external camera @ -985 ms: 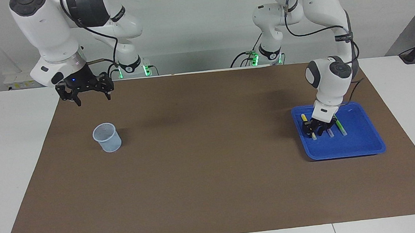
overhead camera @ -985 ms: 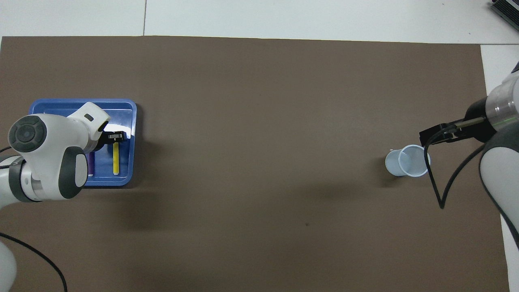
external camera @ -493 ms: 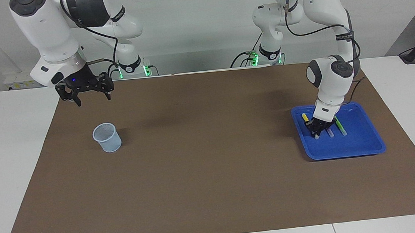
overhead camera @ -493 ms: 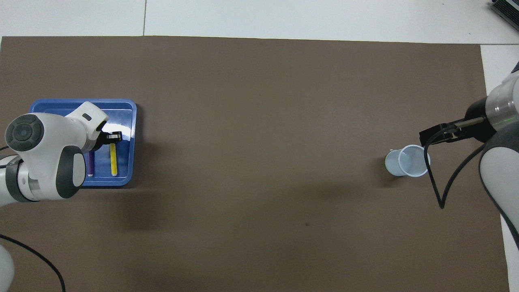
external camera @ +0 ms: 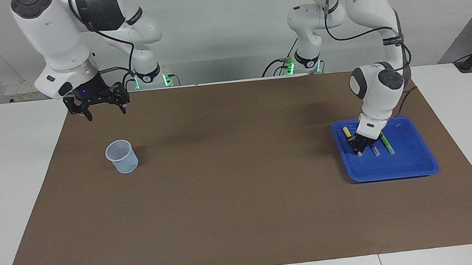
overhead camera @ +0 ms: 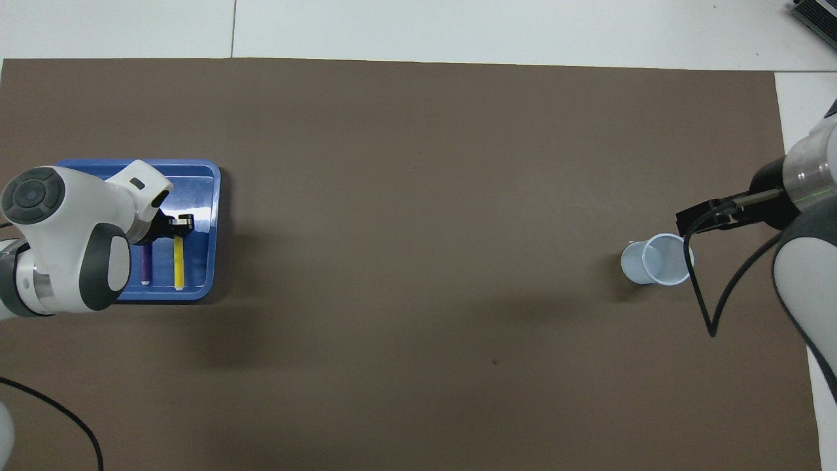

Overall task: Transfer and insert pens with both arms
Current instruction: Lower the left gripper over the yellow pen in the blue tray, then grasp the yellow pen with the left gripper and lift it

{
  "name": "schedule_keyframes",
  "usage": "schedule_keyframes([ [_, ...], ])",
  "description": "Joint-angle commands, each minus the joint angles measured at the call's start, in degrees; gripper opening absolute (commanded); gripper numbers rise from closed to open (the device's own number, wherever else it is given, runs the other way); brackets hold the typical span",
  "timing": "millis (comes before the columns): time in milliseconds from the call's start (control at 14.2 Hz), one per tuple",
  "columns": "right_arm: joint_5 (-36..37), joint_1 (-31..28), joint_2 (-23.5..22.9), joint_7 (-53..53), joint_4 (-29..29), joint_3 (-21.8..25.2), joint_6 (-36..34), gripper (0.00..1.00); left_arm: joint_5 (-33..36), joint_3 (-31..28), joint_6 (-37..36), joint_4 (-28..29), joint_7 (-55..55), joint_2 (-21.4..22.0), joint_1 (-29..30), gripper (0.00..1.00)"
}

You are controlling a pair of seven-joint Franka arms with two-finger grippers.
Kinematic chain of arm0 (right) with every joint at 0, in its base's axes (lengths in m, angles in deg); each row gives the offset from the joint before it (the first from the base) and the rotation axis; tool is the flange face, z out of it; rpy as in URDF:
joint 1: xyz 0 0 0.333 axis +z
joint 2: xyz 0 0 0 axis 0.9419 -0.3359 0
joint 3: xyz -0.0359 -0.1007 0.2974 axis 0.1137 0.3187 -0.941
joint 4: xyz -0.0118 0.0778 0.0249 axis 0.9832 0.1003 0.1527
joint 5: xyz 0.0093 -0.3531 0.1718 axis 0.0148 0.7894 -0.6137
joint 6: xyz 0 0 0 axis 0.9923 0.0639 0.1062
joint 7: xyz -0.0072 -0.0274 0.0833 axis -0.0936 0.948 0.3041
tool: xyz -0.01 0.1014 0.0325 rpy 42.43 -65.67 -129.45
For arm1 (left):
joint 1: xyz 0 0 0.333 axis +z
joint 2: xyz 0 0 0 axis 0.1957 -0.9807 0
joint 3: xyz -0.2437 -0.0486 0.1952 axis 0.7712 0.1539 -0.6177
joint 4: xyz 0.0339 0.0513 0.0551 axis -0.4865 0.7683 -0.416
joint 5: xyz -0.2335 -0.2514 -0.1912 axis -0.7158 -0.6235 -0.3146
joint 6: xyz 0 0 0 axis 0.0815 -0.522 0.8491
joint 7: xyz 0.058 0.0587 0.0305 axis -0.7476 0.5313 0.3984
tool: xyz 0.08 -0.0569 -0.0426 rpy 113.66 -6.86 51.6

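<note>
The right gripper (external camera: 104, 112) is held open, waiting above the cup (external camera: 122, 156). The left gripper (external camera: 360, 148) is closed, probably on the yellow pen (external camera: 346, 132) under it in the blue tray (external camera: 409, 164). The pen should be lifted straight up, slowly.

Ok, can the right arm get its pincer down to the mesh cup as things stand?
Probably yes. The right pincer hangs open above the mat close to the mesh cup, with nothing between them; the left pincer is shut on the yellow pen in the blue tray.
</note>
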Motion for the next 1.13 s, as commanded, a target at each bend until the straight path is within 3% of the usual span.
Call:
schedule_keyframes([
  [0, -1.41, -1.12, 0.92, 0.38, -1.00, -0.53, 0.82, 1.00, -0.22, -0.11, -4.47, -2.83, 1.78, 0.12, 0.30, 0.00],
  [422, -1.41, -1.12, 0.92, 0.38, -0.91, -0.53, 0.82, 1.00, -3.64, -0.29, -17.30, -11.27, 4.94, 2.05, 0.38, 0.00],
  [774, -1.41, -1.12, 0.92, 0.38, -0.91, -0.53, 0.82, 1.00, -9.97, -0.20, -20.04, -12.95, 21.28, 6.53, 0.21, 0.00],
  [1055, -1.41, -1.12, 0.92, 0.38, -0.91, -0.53, 0.82, 1.00, -10.33, 0.50, -22.41, -14.70, 31.82, 7.85, -0.41, 0.00],
])
